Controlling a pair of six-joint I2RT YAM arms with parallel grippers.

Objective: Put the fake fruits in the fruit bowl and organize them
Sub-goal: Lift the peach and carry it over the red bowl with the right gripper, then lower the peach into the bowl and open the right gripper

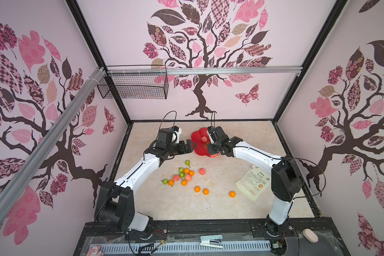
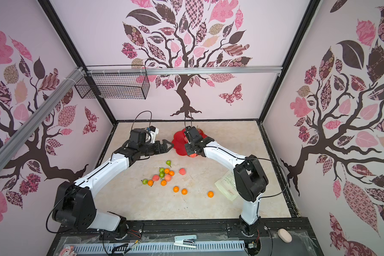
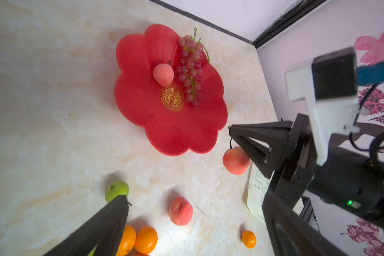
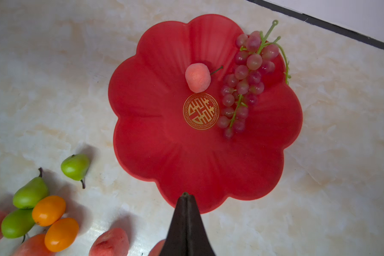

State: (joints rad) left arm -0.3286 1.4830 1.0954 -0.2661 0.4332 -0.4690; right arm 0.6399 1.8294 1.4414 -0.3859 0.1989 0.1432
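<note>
**Jaws and Bowl**

Right jaws: pressed together at the fruit bowl [image 4: 155,137] rim; hold unclear. Left jaws: spread, empty. Wrist views show grape bunch [image 4: 244,84] and peach [image 4: 197,77] in the bowl ahead; both top views largely mask the bunch.

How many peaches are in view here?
5 peaches. One lies in the fruit bowl; one hangs from the shut jaws of the right gripper; three sit on the table. More may be hidden.

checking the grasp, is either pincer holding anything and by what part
The right pincer, shut, seems to pinch the fuzzy pink-red plastic peach by its stem; the left pincer is open and empty.
</note>
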